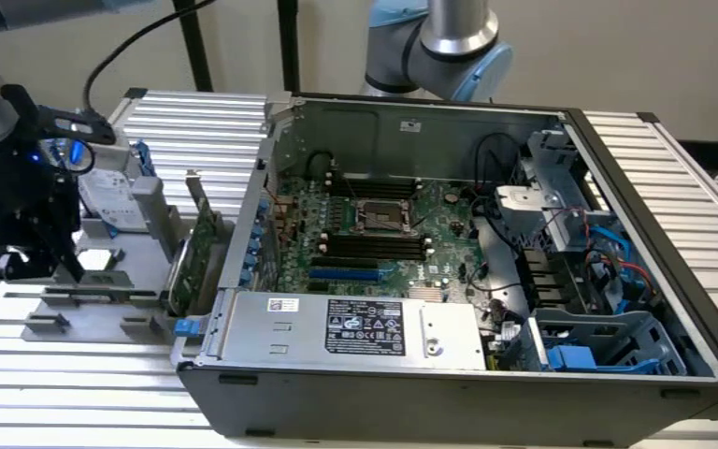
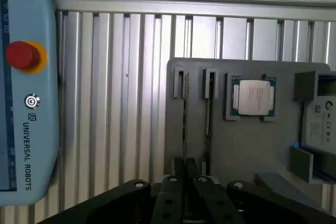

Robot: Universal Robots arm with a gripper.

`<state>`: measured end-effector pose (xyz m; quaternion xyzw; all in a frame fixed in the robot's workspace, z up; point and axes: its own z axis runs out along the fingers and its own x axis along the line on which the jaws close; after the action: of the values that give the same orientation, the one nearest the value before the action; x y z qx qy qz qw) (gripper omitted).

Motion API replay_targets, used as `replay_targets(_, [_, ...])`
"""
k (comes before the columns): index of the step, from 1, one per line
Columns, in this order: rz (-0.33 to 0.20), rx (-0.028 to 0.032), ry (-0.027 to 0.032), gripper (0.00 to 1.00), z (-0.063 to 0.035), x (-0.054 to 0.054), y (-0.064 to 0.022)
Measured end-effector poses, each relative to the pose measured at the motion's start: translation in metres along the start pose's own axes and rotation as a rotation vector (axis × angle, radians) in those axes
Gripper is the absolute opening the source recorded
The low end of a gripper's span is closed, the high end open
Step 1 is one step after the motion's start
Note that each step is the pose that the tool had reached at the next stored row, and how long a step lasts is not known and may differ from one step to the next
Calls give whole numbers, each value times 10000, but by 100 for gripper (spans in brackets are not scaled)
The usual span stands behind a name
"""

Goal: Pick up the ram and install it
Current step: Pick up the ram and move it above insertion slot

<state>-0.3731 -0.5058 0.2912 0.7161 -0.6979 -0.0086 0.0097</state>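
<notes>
**Tool position.** The black tool (image 2: 187,167) hangs directly over the flat grey slotted holder plate (image 2: 247,150) on the ribbed aluminium table (image 2: 115,103). It is in line with one of two narrow slots. The tool is clenched.

**Ram.** The ram (image 2: 185,124), a long thin dark circuit-board stick, appears to be held on edge by the tool above that slot. Its upper edge is thus grasped from above.

**Other items.** The square silver processor chip (image 2: 253,98) lies flat in a neighbouring recess. The open dark-grey computer case (image 1: 459,383) lies on its side, so its black memory slots (image 1: 372,245) face upward. They appear unoccupied.

**Judgement.** Pick-up stage; installation not begun.
</notes>
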Motion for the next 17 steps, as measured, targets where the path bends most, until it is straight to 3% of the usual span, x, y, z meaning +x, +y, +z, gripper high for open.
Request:
replay_targets(6, [-1, 0, -5, 0, -257, 5, -187])
replay_targets(17, [-2, 0, -31, 0, -681, 19, -673])
